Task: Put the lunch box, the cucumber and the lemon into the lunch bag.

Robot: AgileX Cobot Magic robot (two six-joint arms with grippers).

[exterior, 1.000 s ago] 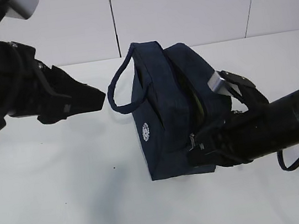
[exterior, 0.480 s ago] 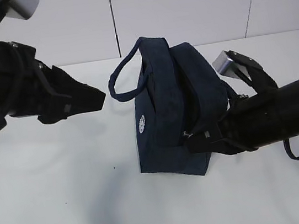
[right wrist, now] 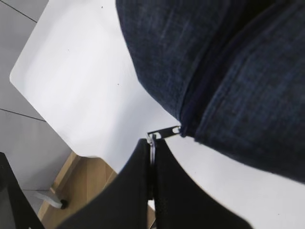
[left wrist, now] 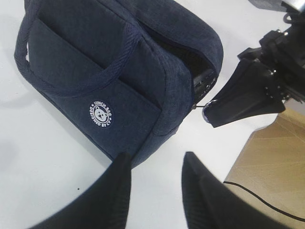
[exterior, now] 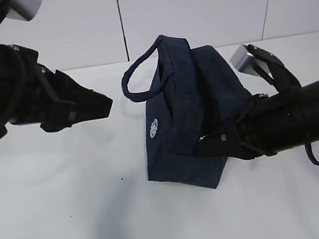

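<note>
The right wrist view shows the right gripper (right wrist: 151,160) pinched shut on the metal zipper pull (right wrist: 153,145) at the lunch bag (exterior: 192,121)'s corner. The bag stands mid-table (exterior: 73,226); farther left, the left gripper (left wrist: 155,191) hovers part-open, empty.

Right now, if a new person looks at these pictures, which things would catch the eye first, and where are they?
The dark navy lunch bag stands out first, sitting mid-table with a loop handle arching to its left and a round white logo on its side. At its lower right corner the right gripper is shut on the metal zipper pull. The left gripper hovers open and empty on the left, apart from the bag.
</note>
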